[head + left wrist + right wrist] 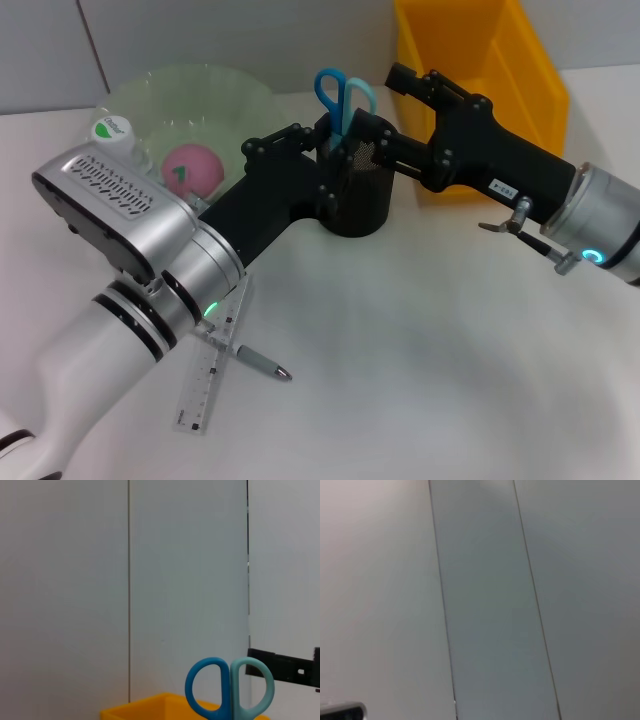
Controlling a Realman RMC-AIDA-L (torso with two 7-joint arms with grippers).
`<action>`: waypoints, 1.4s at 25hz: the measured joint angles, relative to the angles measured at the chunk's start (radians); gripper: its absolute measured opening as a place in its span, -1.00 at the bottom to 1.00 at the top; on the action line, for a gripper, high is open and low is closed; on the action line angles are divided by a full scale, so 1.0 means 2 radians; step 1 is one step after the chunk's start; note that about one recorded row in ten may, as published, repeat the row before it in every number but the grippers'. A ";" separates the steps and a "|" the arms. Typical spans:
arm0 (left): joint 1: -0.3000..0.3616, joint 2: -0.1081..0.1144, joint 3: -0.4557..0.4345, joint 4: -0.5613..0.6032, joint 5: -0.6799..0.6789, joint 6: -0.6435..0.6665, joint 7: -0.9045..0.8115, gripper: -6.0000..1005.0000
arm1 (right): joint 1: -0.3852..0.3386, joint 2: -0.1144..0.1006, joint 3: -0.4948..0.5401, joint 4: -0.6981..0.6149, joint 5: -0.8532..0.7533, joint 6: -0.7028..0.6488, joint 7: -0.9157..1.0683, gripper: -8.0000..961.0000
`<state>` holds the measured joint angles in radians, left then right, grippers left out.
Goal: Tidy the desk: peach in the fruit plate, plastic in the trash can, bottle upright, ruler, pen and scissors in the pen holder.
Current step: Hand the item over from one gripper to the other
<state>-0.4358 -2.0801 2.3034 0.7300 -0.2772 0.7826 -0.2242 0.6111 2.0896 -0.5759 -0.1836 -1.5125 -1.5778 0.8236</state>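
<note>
Both arms crowding the black mesh cylindrical pen holder [355,190] at the 12 o'clock middle of the white surface [440,340].

Left end effector [300,140] up by the scissors at the holder; right end effector [385,150] at its 3 o'clock rim. Fingers of the left: cannot tell whether clenched or released; those of the right partly open.

Risks, as judgement:
- Holder tipping or sliding if either arm pulls away while touching the rim.
- Blue-handled scissors [345,95], handles-up by the left end effector, snagging on a finger and lifting out.
- Left forearm sweeping the ruler and pen lying beneath it at 7 o'clock.

Count:
- Scissors: one, by left end effector.
- Clear plastic ruler [212,365]: one, flat on surface.
- Grey pen [262,362]: one, touching the ruler.
- Pink peach [192,168]: one, sitting in pale green fruit plate [230,90] at 10 o'clock.
- White-capped bottle [118,135]: one, beside plate.
- Yellow plastic bin [490,80]: one, at 1 o'clock.
</note>
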 joint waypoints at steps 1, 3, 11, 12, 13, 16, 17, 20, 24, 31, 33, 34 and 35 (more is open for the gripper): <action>0.000 0.000 0.003 0.003 -0.008 -0.003 0.007 -0.33 | 0.002 0.000 0.000 0.001 0.000 0.004 0.000 0.41; 0.000 0.000 0.010 0.009 -0.024 -0.008 0.024 -0.33 | 0.006 0.000 0.000 0.001 0.000 0.010 0.000 0.41; -0.002 0.000 0.016 0.021 -0.040 -0.036 0.047 -0.31 | 0.021 0.000 -0.004 0.001 0.000 0.035 -0.015 0.40; -0.003 0.000 0.015 0.023 -0.040 -0.039 0.048 -0.31 | 0.023 0.000 -0.005 0.001 -0.001 0.036 -0.017 0.40; -0.003 0.000 0.014 0.024 -0.040 -0.043 0.048 -0.31 | 0.023 0.000 -0.005 0.001 -0.001 0.036 -0.017 0.40; -0.004 0.000 0.013 0.029 -0.040 -0.050 0.048 -0.30 | 0.027 0.000 -0.005 0.001 -0.001 0.043 -0.022 0.39; -0.003 0.000 0.013 0.030 -0.040 -0.050 0.048 -0.30 | 0.027 0.000 -0.005 0.002 -0.001 0.046 -0.024 0.39; -0.002 0.000 0.012 0.032 -0.040 -0.050 0.048 -0.30 | 0.029 0.000 -0.005 0.003 -0.001 0.052 -0.026 0.39; 0.002 0.000 0.011 0.038 -0.040 -0.050 0.056 -0.29 | 0.033 0.000 -0.005 0.008 -0.001 0.055 -0.026 0.38; 0.007 0.000 0.011 0.044 -0.040 -0.050 0.060 -0.28 | 0.035 0.000 -0.005 0.012 -0.001 0.055 -0.027 0.37; 0.008 0.000 0.011 0.044 -0.040 -0.051 0.061 -0.27 | 0.036 0.001 -0.005 0.017 -0.001 0.055 -0.033 0.37; 0.008 0.000 0.011 0.044 -0.040 -0.051 0.061 -0.27 | 0.037 0.001 -0.004 0.024 -0.001 0.058 -0.042 0.37; 0.008 0.000 0.011 0.044 -0.040 -0.051 0.061 -0.27 | 0.037 0.001 -0.004 0.024 -0.001 0.058 -0.042 0.27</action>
<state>-0.4194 -2.0800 2.3254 0.8178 -0.3575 0.6804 -0.1026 0.6861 2.0908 -0.5835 -0.1360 -1.5152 -1.4625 0.7391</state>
